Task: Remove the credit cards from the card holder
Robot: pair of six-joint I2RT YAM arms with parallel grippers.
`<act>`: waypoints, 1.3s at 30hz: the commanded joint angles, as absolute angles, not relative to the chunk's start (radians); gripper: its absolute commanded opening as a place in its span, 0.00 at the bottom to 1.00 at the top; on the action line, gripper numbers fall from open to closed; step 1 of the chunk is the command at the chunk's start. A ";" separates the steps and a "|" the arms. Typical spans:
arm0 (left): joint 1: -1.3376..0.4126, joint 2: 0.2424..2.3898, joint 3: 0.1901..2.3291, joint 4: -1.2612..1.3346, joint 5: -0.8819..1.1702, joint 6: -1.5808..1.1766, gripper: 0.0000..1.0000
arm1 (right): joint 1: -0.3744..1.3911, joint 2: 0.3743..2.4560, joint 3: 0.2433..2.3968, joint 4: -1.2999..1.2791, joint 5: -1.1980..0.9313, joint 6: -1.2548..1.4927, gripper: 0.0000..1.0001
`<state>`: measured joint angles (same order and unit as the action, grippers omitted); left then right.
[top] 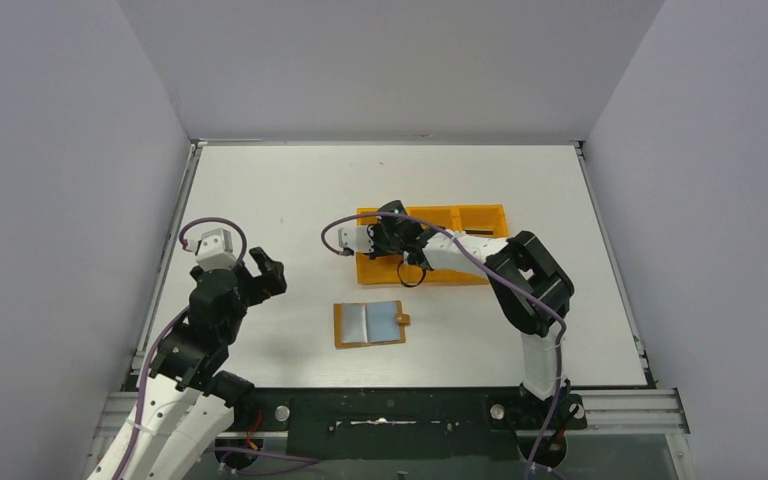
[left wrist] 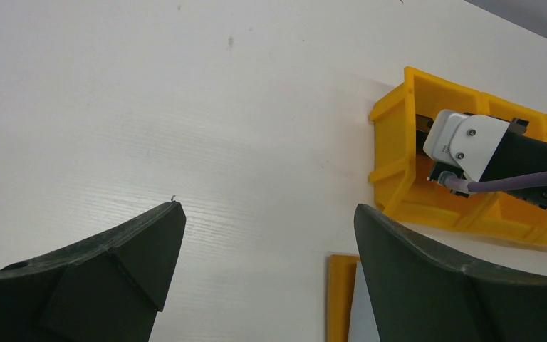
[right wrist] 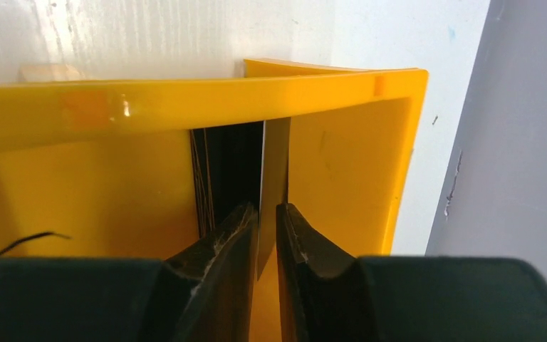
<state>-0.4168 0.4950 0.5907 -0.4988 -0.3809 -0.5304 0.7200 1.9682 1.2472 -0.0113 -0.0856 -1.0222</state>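
Credit card pinched inside the tray, card holder lying open on the desk

The credit card [right wrist: 273,167] sits between the right fingers [right wrist: 228,242], which are closed narrowly on its lower part. It is dark and thin, and the right wrist view shows it edge-on and upright. It stands inside the end compartment of the orange tray [right wrist: 149,107], and its top edge reaches about as high as the tray's rim. Just to its left, a stack of other dark cards [right wrist: 217,174] stands upright in the same compartment. Whether the held card touches that stack cannot be told.

From above, the right arm [top: 520,275] reaches across the tray [top: 475,218] to its left-hand compartment.

The card holder [top: 370,323] lies open and flat on the white desk [top: 290,190], just in front of the tray and apart from it, between the two arms. Its tan border frames greyish, pale blue inner panels, and its small snap tab [top: 403,320] sticks out on the right side. Whether any card is in its pockets is not clear.

The left fingers [left wrist: 135,249] are spread wide and hold nothing. They hover above bare desk to the left of the card holder, well apart from the tray. The left wrist view catches one corner of the card holder [left wrist: 342,292] at the bottom edge.
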 commanded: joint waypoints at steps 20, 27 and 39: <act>-0.403 0.520 0.620 -0.474 -0.371 -0.523 0.91 | 0.702 1.822 1.269 0.024 -0.157 -0.798 0.35; -0.402 0.530 0.621 -0.471 -0.360 -0.520 0.91 | 0.709 1.609 1.127 0.163 -0.132 -0.528 0.48; -0.402 0.579 0.620 -0.463 -0.317 -0.511 0.91 | 0.791 1.395 0.981 -0.274 0.108 0.597 0.71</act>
